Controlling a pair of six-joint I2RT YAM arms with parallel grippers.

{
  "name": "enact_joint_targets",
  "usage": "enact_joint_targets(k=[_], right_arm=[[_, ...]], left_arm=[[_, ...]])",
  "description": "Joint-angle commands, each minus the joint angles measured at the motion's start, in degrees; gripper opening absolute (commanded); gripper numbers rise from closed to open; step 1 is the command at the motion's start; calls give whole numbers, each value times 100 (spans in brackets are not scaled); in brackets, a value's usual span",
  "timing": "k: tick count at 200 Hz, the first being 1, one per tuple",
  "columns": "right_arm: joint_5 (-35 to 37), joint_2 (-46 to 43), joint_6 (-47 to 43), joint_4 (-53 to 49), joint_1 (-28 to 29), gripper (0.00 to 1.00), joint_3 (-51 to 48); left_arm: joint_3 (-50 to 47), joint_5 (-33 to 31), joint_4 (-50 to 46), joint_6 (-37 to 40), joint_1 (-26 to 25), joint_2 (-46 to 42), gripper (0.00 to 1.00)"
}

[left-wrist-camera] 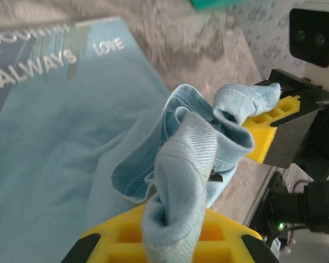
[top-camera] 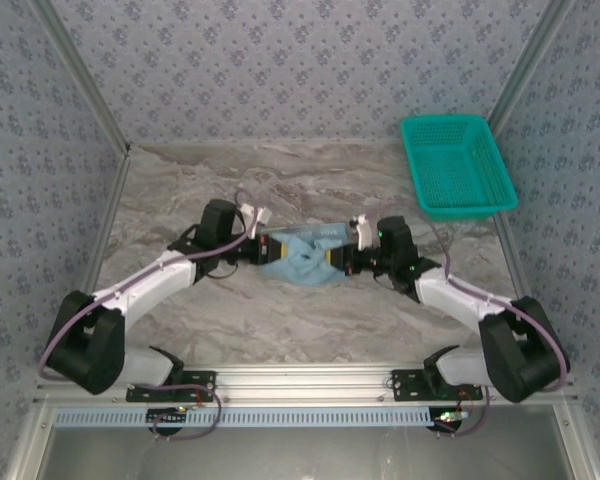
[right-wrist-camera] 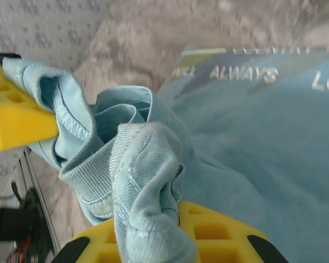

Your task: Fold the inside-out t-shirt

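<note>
The inside-out t-shirt (top-camera: pixel 302 256) lies bunched, light blue, at the table's middle between both arms. My left gripper (top-camera: pixel 256 248) is shut on a ribbed fold of the shirt's neck edge; the left wrist view has that fold (left-wrist-camera: pixel 178 181) rising from between the yellow fingers (left-wrist-camera: pixel 219 235). My right gripper (top-camera: pixel 338 259) is shut on the same bunched edge from the other side, the cloth (right-wrist-camera: pixel 145 181) pinched over its yellow fingers (right-wrist-camera: pixel 219 233). The two grippers face each other closely. White lettering (left-wrist-camera: pixel 35 68) shows on the flat part of the shirt.
A teal mesh basket (top-camera: pixel 455 165) stands at the back right of the marble table (top-camera: pixel 280 320). Patterned walls close in the back and sides. An aluminium rail (top-camera: pixel 300 380) runs along the near edge by the arm bases.
</note>
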Motion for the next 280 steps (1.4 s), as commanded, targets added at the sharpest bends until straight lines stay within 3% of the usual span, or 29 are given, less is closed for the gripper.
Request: enact_joint_targets(k=[1,44,124,165,193,231,280], right_arm=[[440,-266,119,402,66,3,-301],[674,441,55,-306,-127,4,455],[492,2605,-179,-1094,-383,6,2626],[428,3730,-173,-1142,-453,10,3681],[451,4298,-106,-1154,-584,13,4141],[725,4915,-353,-1867,-647,25,4777],[653,4737,-364,-2149,-909,35,4737]], left_arm=[[-222,-405,215,-256,-44,-172,0],[58,-930,262,-213,32,389,0],[758,-817,384,-2,680,1597,0],[959,-871,904,-34,970,2285,3],[1173,-823,1256,26,1150,2790,7],[1191,-892,1763,-37,1305,3254,22],[1360,-859,1879,-82,1350,3140,35]])
